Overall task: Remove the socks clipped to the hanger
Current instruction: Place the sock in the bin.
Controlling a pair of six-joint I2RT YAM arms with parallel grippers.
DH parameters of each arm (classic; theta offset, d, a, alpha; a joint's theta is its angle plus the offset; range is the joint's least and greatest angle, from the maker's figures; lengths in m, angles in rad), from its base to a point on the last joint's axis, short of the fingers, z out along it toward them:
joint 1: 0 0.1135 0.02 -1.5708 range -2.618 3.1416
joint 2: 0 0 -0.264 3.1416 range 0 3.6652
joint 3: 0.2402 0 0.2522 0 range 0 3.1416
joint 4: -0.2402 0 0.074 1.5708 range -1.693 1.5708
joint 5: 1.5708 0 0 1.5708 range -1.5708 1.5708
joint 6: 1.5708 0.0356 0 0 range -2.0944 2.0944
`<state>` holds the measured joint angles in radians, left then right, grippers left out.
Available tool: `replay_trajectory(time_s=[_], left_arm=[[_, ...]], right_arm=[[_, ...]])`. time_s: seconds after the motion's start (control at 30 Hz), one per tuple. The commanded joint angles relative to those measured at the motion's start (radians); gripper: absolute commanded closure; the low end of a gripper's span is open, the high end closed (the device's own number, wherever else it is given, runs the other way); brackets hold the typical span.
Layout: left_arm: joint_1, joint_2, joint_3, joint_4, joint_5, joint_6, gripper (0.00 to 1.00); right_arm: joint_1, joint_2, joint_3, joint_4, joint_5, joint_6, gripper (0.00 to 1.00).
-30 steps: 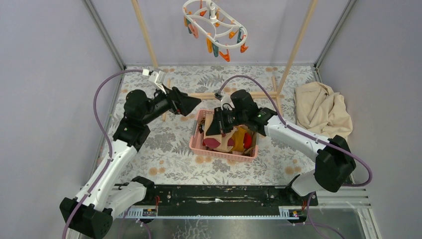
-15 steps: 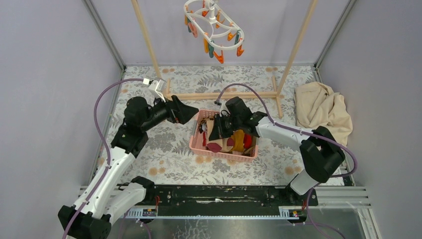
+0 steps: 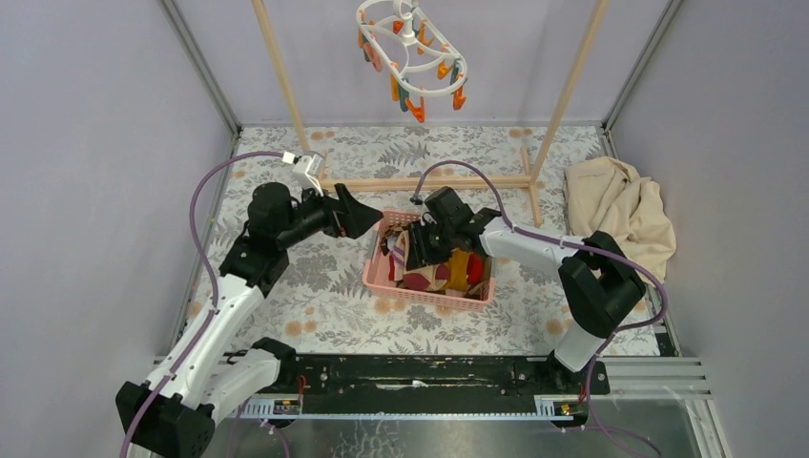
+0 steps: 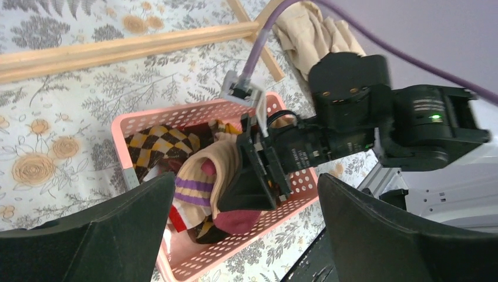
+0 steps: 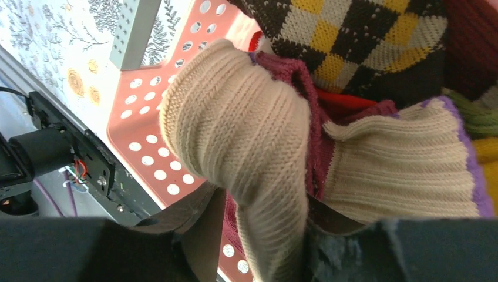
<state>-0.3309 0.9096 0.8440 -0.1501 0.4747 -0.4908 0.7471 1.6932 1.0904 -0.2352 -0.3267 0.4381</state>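
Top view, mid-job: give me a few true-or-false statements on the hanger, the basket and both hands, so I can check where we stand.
1. No sock shows on the hanger. True.
2. The pink basket is empty. False: it holds several socks, among them an argyle sock.
3. The left hand is open with nothing between its fingers. True.
4. The right hand is raised to the hanger. False: it is low over the basket, against a purple-striped sock.
5. The beige cloth lies in the basket. False: it lies on the table at the right side, apart from the basket.
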Motion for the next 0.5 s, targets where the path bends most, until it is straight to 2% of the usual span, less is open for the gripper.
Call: replay_trajectory(time_s=[0.0,0.3,0.47], left_arm=[[0.004,0.037,-0.011,-0.033,0.003,-0.008,0.01],[-0.029,0.072,-0.001,-0.033,-0.012,-0.021,0.01],[-0.115,0.111,0.024,-0.047,-0.097,-0.021,0.01]], right_arm=[[0.008,-0.078,0.066,-0.076,0.067,-0.052,0.55],[0.008,-0.212,0.121,-0.173,0.082,-0.072,0.43],[0.008,-0.263,0.104,-0.220,0.157,-0.093,0.42]])
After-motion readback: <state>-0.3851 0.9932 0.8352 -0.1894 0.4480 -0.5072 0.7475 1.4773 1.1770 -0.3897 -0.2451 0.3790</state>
